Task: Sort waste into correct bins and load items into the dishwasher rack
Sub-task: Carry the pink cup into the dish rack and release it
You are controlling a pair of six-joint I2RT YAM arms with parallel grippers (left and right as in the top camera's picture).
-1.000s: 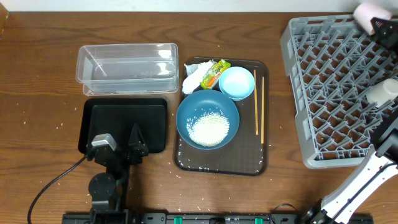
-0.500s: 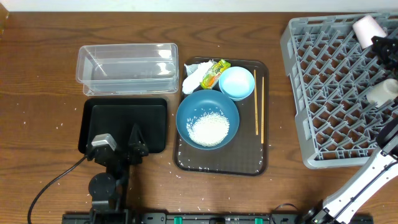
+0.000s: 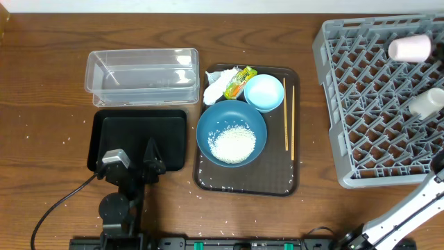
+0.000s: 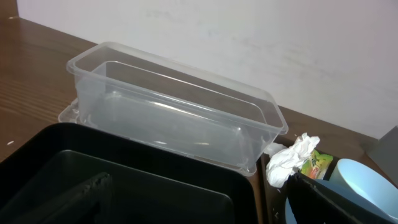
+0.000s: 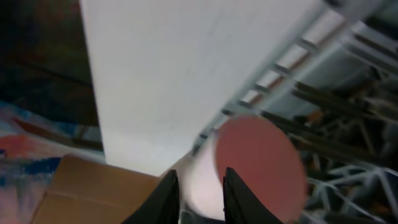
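Observation:
The grey dishwasher rack (image 3: 374,104) stands at the right. A pink cup (image 3: 409,48) lies on its side on the rack's far part, and a white cup (image 3: 424,102) lies nearer. In the right wrist view my right gripper (image 5: 200,177) is shut on the pink cup (image 5: 261,165); the gripper is mostly outside the overhead view. The dark-blue bowl (image 3: 208,121) holds rice (image 3: 232,144). Beside it are the light-blue bowl (image 3: 263,92), tissue (image 3: 216,85), wrapper (image 3: 238,81) and chopsticks (image 3: 285,114). My left gripper (image 3: 132,170) is open and empty at the black bin's (image 3: 139,128) near edge.
The bowls, waste and chopsticks sit on a dark-brown tray (image 3: 277,180). The clear tub (image 3: 142,69) stands behind the black bin and is empty. Rice grains are scattered on the tray and the table. The right arm (image 3: 409,208) crosses the lower right corner.
The pink cup has come down from the rack's far corner and turned onto its side. The right gripper has mostly left the overhead view. The left arm has not moved.

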